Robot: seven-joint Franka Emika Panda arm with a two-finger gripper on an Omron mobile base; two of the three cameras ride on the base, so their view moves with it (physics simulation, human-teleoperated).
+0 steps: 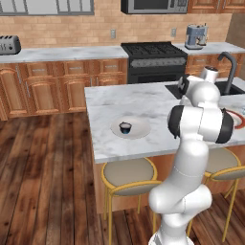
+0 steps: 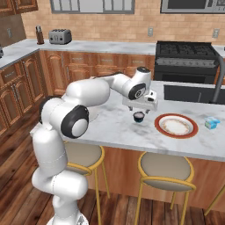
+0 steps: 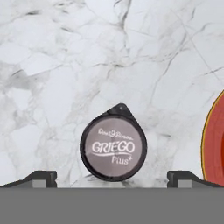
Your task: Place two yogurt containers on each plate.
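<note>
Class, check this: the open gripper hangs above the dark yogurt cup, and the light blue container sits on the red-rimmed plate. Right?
No. The right base view shows the light blue container on the counter beside the red-rimmed plate, not on it. The rest holds.

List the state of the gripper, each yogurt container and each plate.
Gripper: open, holding nothing, above the Griego yogurt cup.
Griego yogurt cup: upright, lid on, on bare marble beside the red-rimmed plate.
Dark yogurt cup: upright on the grey plate.
Grey plate: holds one cup.
Red-rimmed plate: empty.
Light blue yogurt container: on the marble, off both plates.
</note>
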